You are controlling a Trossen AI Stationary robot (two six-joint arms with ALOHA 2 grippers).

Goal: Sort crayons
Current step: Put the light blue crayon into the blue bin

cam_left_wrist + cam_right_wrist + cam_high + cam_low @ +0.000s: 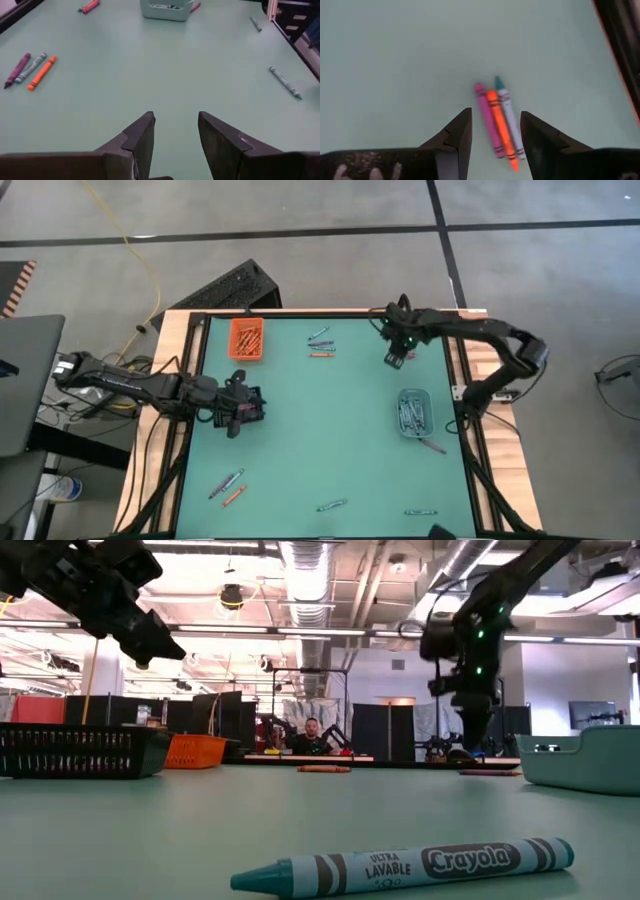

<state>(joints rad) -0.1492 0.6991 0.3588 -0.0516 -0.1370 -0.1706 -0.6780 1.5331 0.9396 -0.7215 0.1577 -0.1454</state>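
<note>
**Both grippers stood open over a table of scattered crayons**

The crayons were thin paper-wrapped sticks in pink, orange, purple and teal. In the right wrist view a trio of crayons (498,120) lay side by side, touching: pink, orange and teal-tipped white. They sat just ahead of the right gripper (495,137), partly between its spread fingers and untouched by either.

The left gripper (175,132) also had its jaws spread, with nothing between them. Well ahead of it and off to one side lay a purple, grey and orange group (30,71); a teal crayon (285,83) lay off to the other side. Far ahead stood a grey tray (165,11).

Only the high view showed the whole spread: an orange tray (247,339) holding orange crayons, the grey tray (412,412) holding crayons, and loose ones along the table's edges. Only the low view showed lettering, on a teal crayon marked Crayola (400,864) lying close to the camera. It also showed a person (313,734) beyond the table.
</note>
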